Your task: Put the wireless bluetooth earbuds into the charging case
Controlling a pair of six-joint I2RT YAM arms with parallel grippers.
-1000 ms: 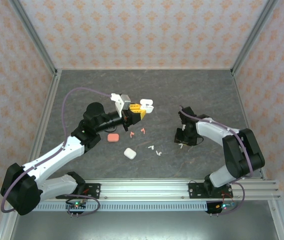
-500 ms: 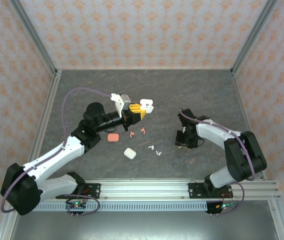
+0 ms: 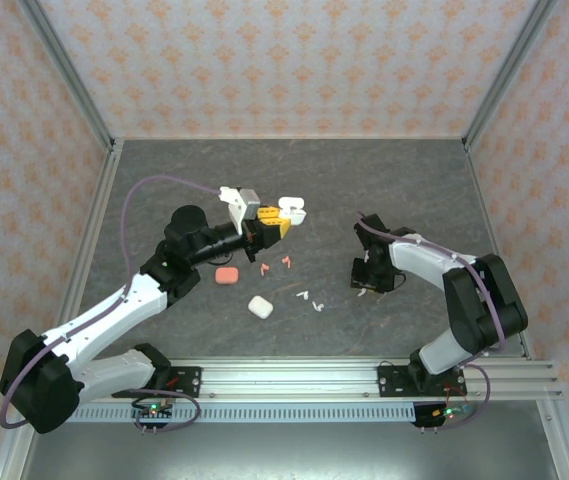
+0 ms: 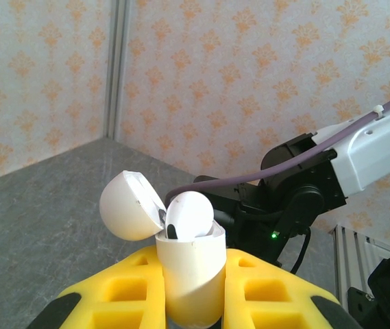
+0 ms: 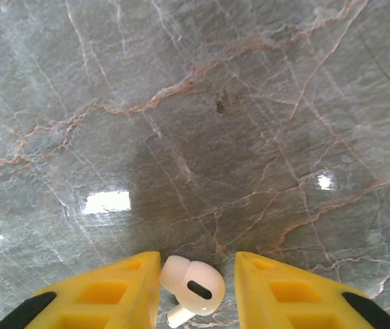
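My left gripper (image 3: 276,226) is shut on a white charging case (image 4: 189,271), held upright off the table with its lid (image 4: 127,205) swung open. One white earbud (image 4: 189,214) sits in the case's mouth. In the top view the case (image 3: 291,209) pokes out beyond the yellow fingers. My right gripper (image 3: 363,284) points down at the table, open, with a white earbud (image 5: 192,288) lying between its yellow fingers (image 5: 112,291), close against the left one and apart from the right one.
Loose on the grey stone table (image 3: 404,190): a shut salmon-pink case (image 3: 227,275), a shut white case (image 3: 259,307), two pink earbuds (image 3: 265,268) (image 3: 286,261) and two white earbuds (image 3: 304,295) (image 3: 317,305). Walls ring the table.
The right gripper has shifted slightly over the earbud at its tips. The left arm has stayed in place, still holding the open case.
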